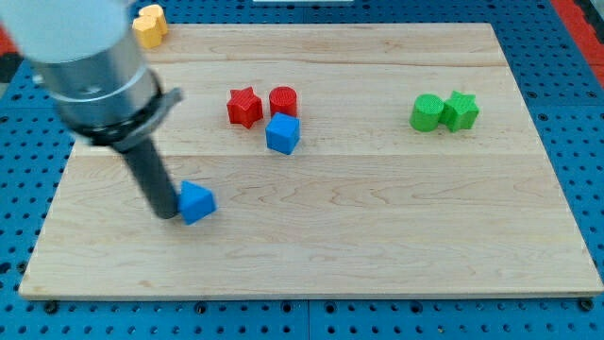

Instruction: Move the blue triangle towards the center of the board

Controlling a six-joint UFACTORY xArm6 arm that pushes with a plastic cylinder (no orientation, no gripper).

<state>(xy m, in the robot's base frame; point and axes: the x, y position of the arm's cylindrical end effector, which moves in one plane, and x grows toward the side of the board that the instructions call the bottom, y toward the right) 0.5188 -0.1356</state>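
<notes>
The blue triangle [196, 202] lies on the wooden board [377, 236] at the view's lower left. My tip [167, 213] rests on the board right against the triangle's left side. The dark rod rises from it up and to the left into the grey arm body [90, 66].
A blue cube [282, 133] sits near the board's middle, just below a red cylinder [283, 100] and a red star-shaped block [244, 106]. Two green blocks [444, 111] sit side by side at the right. A yellow block [149, 24] lies at the top left edge.
</notes>
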